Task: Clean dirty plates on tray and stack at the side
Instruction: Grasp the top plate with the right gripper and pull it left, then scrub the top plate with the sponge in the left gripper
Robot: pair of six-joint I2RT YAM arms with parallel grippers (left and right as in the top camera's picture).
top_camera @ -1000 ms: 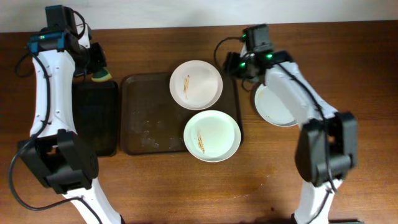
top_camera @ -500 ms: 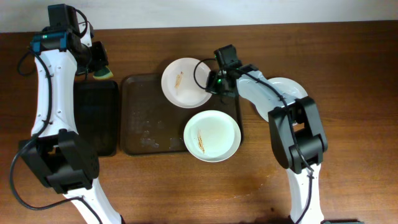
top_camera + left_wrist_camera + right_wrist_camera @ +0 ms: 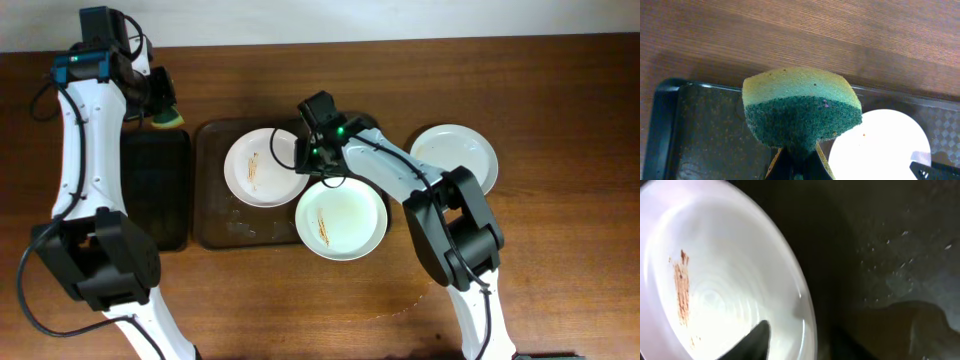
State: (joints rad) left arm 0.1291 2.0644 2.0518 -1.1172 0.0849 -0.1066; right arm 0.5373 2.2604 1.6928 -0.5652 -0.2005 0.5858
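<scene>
The dark brown tray holds two streaked plates. One plate lies at its middle back, and my right gripper is closing on its right rim. The right wrist view shows this plate, its brown streak, and my fingers across the rim over the tray. The second streaked plate sits at the tray's front right corner. A clean plate lies on the table at the right. My left gripper is shut on a yellow-green sponge at the back left.
A smaller black tray lies left of the brown tray and also shows in the left wrist view. That view shows a plate below the sponge to the right. The table's back edge runs behind both arms.
My right gripper has slid the back plate left and forward, from the tray's back right to its middle. The left arm has barely moved.
</scene>
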